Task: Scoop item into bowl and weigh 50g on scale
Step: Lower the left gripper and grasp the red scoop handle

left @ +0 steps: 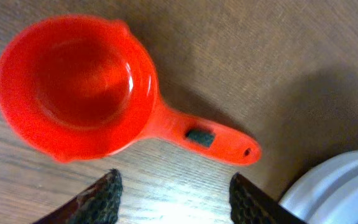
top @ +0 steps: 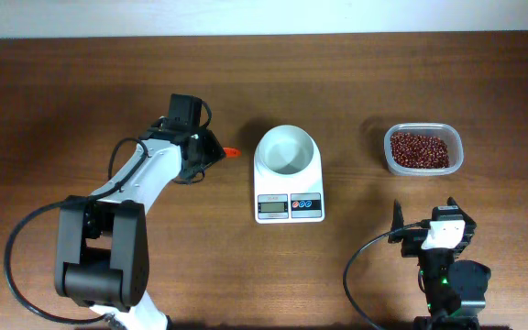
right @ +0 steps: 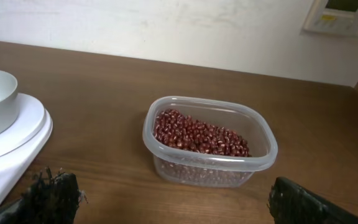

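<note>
Left gripper [left: 178, 200] hung open over the orange scoop [left: 79, 87], jaws spread and holding nothing, the fingertips [left: 107, 193] short of the handle [left: 213, 138] in the wrist view. Right gripper [right: 179, 208] was parked raised and also wide open, empty, facing the clear container [top: 423, 170]. The beans [top: 418, 148] all sat in that container, well to the right of the scale [top: 289, 188]. The bowl [top: 287, 149] was on the scale and looked empty. I couldn't read the display. Risks as I judged them: the handle lay flat on the table [top: 81, 82] and slanted across the line of the jaws, so a close from this pose could catch it off-centre and twist the scoop, or the fingers could scrape the wood and skate over it. The handle's free end pointed at a white edge [left: 334, 186], bowl or scale, can't tell which, and it was near. A nudge during the grab could push the scale, shift the bowl and spoil the reading. The scoop was also on the far side of the scale from the beans, so any carry would pass over or round the bowl, with spill risk on the loaded trip.
</note>
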Tool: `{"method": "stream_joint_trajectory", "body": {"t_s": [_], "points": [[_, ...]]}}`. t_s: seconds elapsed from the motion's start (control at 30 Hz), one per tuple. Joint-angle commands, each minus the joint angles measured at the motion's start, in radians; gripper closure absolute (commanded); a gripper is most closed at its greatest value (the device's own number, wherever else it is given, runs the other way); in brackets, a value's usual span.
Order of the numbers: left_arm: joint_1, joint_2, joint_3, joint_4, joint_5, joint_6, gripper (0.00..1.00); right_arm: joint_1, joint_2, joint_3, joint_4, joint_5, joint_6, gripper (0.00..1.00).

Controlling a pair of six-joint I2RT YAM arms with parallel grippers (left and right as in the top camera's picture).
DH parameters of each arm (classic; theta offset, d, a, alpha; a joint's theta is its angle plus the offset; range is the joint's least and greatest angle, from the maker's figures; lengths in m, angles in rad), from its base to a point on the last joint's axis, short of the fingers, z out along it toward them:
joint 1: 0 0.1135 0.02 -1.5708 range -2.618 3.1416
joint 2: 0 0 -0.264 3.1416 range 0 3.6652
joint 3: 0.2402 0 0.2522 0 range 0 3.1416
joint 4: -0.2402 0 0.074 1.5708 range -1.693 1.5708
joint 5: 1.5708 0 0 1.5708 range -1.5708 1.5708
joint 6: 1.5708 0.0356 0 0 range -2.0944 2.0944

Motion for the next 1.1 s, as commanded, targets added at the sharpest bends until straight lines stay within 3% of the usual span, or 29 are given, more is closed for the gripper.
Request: {"method": "stream_joint_trajectory", "body": {"t_s": [0.0, 0.23, 0.33, 0.43, 0.47, 0.5, 0.57, 0.63, 0.7, 0.77, 0.8, 0.87, 0.97, 1.0, 1.07], "points": [[0.0, -0.021, 0.017, 0.016, -0.044, -0.111, 0.48, 0.004, 0.01, -0.005, 0.064, 0.0, 0.002, 0.01], [0.0, -0.001, 0.013, 0.017, -0.206, -0.147, 0.29, 0.005, 0.01, -0.005, 0.075, -0.079, 0.002, 0.01], [0.003, 0.034, 0.013, 0.052, -0.25, -0.146, 0.28, 0.005, 0.01, -0.005, 0.075, -0.079, 0.002, 0.01], [0.005, 0.033, 0.014, 0.144, -0.212, 0.037, 0.3, 0.005, 0.01, -0.005, 0.075, -0.079, 0.002, 0.01], [0.005, 0.027, 0.048, 0.094, -0.166, 0.139, 0.19, 0.005, 0.01, -0.005, 0.074, -0.079, 0.002, 0.01], [0.005, 0.019, 0.068, 0.05, -0.166, 0.139, 0.18, 0.005, 0.01, -0.005, 0.074, -0.079, 0.002, 0.01], [0.005, 0.003, 0.095, -0.018, -0.166, 0.147, 0.18, 0.005, 0.01, -0.005, 0.074, -0.079, 0.002, 0.01], [0.005, -0.003, 0.097, -0.103, -0.167, 0.254, 0.24, 0.005, 0.01, -0.005, 0.074, -0.079, 0.002, 0.01], [0.005, 0.002, 0.073, -0.126, -0.169, 0.406, 0.23, 0.005, 0.01, -0.005, 0.072, -0.079, 0.002, 0.01], [0.005, 0.003, 0.072, -0.126, -0.167, 0.433, 0.25, 0.005, 0.01, -0.005, 0.071, -0.079, 0.002, 0.01], [0.004, 0.003, 0.072, -0.127, -0.165, 0.45, 0.3, 0.005, 0.01, -0.005, 0.071, -0.079, 0.002, 0.01], [0.005, 0.003, 0.072, -0.163, -0.125, 0.453, 0.53, 0.005, 0.01, -0.005, 0.07, -0.079, 0.002, 0.01], [0.004, 0.003, 0.072, -0.256, -0.108, 0.452, 0.63, 0.005, 0.01, -0.005, 0.054, -0.079, 0.002, 0.01], [0.004, 0.003, 0.072, -0.265, -0.109, 0.452, 0.71, 0.005, 0.01, -0.005, 0.045, -0.079, 0.002, 0.01], [0.004, 0.003, 0.072, -0.262, -0.117, 0.42, 0.98, 0.005, 0.01, -0.005, 0.045, -0.079, 0.002, 0.01]]}}
